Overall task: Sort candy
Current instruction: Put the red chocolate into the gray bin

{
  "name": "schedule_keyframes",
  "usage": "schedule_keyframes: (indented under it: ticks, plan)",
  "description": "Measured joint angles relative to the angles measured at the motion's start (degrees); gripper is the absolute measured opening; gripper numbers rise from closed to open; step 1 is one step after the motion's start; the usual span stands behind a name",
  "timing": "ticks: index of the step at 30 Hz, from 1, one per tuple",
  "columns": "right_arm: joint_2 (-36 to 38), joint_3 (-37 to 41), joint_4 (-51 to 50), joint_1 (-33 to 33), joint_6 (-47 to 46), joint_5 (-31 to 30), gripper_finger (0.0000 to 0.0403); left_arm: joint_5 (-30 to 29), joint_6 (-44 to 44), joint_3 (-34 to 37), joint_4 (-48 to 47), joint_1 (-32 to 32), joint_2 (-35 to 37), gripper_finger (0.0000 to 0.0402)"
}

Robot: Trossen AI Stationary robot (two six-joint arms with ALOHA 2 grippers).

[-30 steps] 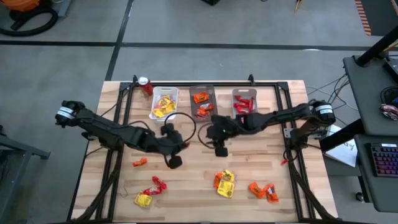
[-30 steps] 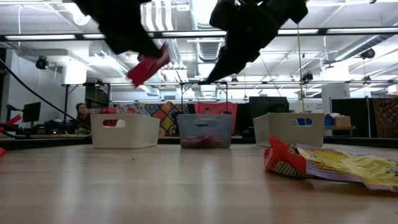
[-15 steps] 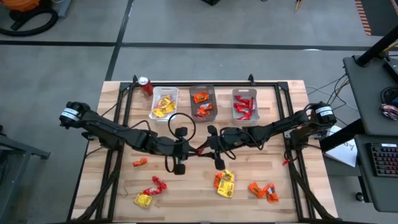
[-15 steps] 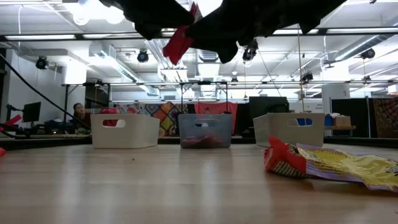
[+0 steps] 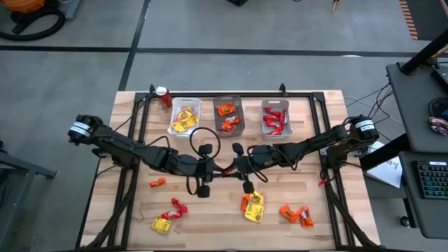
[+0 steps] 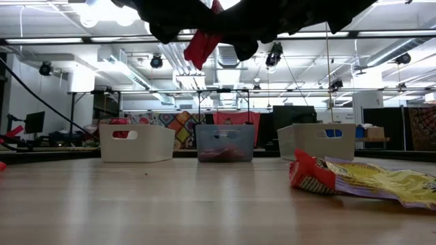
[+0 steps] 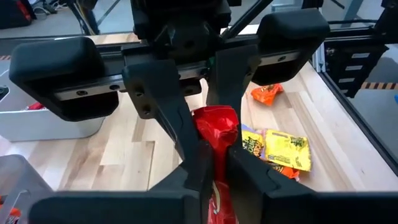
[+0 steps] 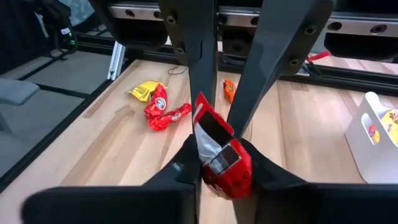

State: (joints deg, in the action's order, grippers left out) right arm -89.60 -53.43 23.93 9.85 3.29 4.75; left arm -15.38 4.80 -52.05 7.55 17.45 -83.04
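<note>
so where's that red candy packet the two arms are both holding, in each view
High view: red candy packet mid-table, between the left gripper and right gripper.
Low view: top centre, hanging high above the table.
Left wrist view: centre, between the fingers.
Right wrist view: lower centre.
Shared landmark: the yellow packet near the table's front.

Grey floor point(image 5: 231, 28), ceiling lights point(image 6: 102, 13), desk point(image 5: 420, 140).

red packet point(image 7: 217, 134) | middle hidden by grippers
</note>
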Motion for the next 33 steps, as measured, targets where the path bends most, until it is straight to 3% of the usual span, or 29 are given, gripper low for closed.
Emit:
schedule_keyframes:
  ticks: [5,13,19,24,27,33]
  plan:
    - [0.0,-0.1,0.2,0.0,0.0,-0.1,0.0032,0.4,0.2,0.0,-0.1,0.0,0.9,0.0066]
    - [0.0,-1.1,-0.9,-0.2,-2.3,-1.3,0.0038,0.3,-0.4,0.0,-3.2,-0.1,3.9,0.0075]
    - [-0.2,-3.2,-8.5,-0.4,-1.5,-0.2,0.0031,-0.1,1.4,-0.2,-3.8,-0.3,5.0,0.0081]
    - [0.1,-4.5,-10.8,-0.5,-1.3,-1.9,0.0028,0.0,1.7,-0.1,-4.7,-0.3,5.0,0.0121]
    - [0.0,-6.9,-20.4,-0.5,-2.0,-7.8,0.0028,-0.1,1.9,-0.1,-6.6,-0.3,5.8,0.015]
    - [0.2,-16.6,-55.3,-3.0,-8.1,-29.6,0.0028,-0.2,9.7,-1.1,-19.3,-0.3,9.8,0.0179]
